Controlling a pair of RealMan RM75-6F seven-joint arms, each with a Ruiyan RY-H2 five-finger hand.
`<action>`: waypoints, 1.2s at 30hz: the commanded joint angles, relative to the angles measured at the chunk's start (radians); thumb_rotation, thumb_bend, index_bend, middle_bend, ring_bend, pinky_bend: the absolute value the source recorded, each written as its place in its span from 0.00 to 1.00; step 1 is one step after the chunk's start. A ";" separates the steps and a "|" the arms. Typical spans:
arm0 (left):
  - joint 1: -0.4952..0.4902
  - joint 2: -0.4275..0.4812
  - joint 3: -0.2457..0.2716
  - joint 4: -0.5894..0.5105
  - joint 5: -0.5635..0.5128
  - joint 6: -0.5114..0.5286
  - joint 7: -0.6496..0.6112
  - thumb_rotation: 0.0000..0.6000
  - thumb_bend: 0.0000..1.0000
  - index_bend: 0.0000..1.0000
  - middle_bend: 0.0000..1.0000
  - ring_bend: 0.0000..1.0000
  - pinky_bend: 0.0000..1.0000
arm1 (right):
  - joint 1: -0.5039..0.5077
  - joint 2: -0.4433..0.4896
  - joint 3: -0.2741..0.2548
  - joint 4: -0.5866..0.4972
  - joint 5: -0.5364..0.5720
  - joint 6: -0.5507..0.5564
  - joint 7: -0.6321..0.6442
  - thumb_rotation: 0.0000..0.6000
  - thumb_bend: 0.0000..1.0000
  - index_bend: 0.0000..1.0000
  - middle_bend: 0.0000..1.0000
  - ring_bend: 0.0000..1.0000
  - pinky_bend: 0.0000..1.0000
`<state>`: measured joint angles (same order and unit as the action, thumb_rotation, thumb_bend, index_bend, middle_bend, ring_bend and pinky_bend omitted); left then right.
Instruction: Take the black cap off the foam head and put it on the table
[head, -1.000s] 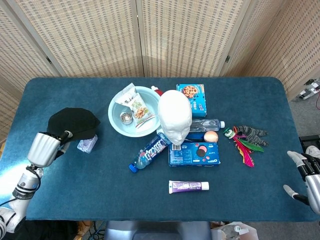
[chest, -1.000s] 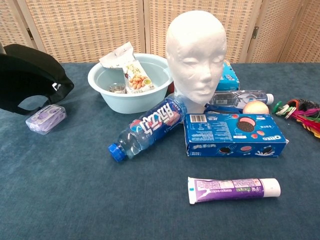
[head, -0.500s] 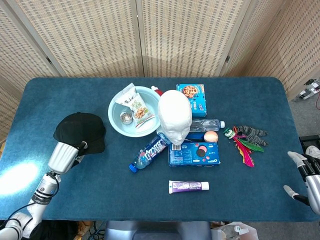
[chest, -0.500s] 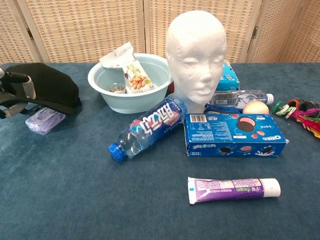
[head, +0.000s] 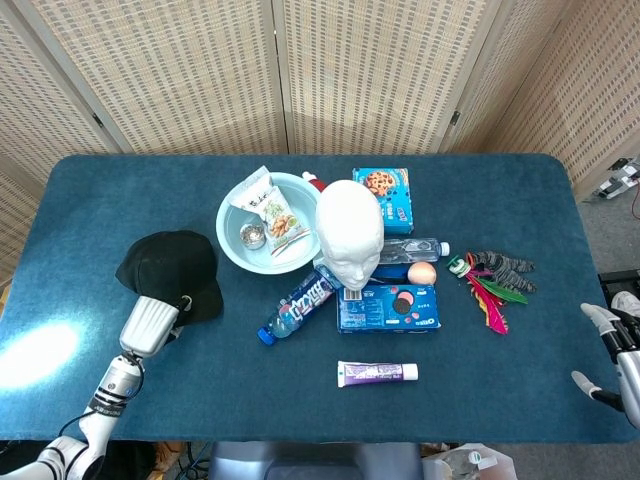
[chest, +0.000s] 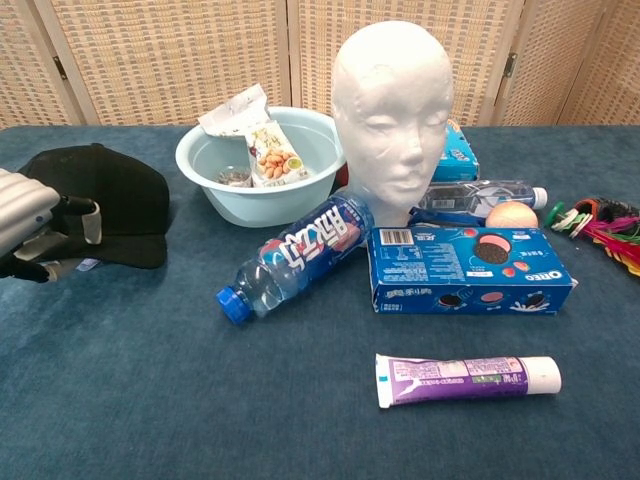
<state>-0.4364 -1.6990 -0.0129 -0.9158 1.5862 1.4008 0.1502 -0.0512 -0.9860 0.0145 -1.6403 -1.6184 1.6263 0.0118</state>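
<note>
The white foam head (head: 350, 235) stands bare at the table's middle, and the chest view shows it (chest: 392, 110) facing me. The black cap (head: 170, 272) lies low at the table's left, dome up, also seen in the chest view (chest: 115, 200). My left hand (head: 150, 322) is at the cap's near edge, and in the chest view its fingers (chest: 78, 215) are letting go of it. My right hand (head: 615, 355) hangs past the table's right edge, fingers apart and holding nothing.
A pale blue bowl (head: 222, 225) with snack packets sits just right of the cap. A tipped drink bottle (head: 300, 303), an Oreo box (head: 390, 308), a toothpaste tube (head: 377, 373), a cookie box (head: 383, 187) and coloured feathers (head: 490, 290) surround the head.
My left hand has carried the cap rightward and down onto the table. The cap now covers the small purple box. The right hand has not moved.
</note>
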 joint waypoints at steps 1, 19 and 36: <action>0.024 0.044 -0.005 -0.101 -0.052 -0.047 0.095 1.00 0.21 0.36 0.86 0.96 1.00 | 0.003 -0.003 0.000 0.003 0.001 -0.005 0.001 1.00 0.10 0.16 0.22 0.16 0.22; 0.145 0.234 -0.046 -0.478 -0.162 0.035 0.241 1.00 0.08 0.07 0.40 0.54 0.97 | 0.018 -0.005 0.005 0.003 0.017 -0.032 -0.003 1.00 0.10 0.16 0.22 0.16 0.22; 0.296 0.337 -0.020 -0.611 -0.113 0.217 0.073 1.00 0.08 0.17 0.36 0.46 0.76 | 0.059 -0.032 -0.009 0.041 -0.018 -0.088 0.017 1.00 0.10 0.18 0.22 0.16 0.22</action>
<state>-0.1447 -1.3659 -0.0383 -1.5214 1.4683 1.6140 0.2264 0.0047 -1.0154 0.0067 -1.6022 -1.6331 1.5384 0.0262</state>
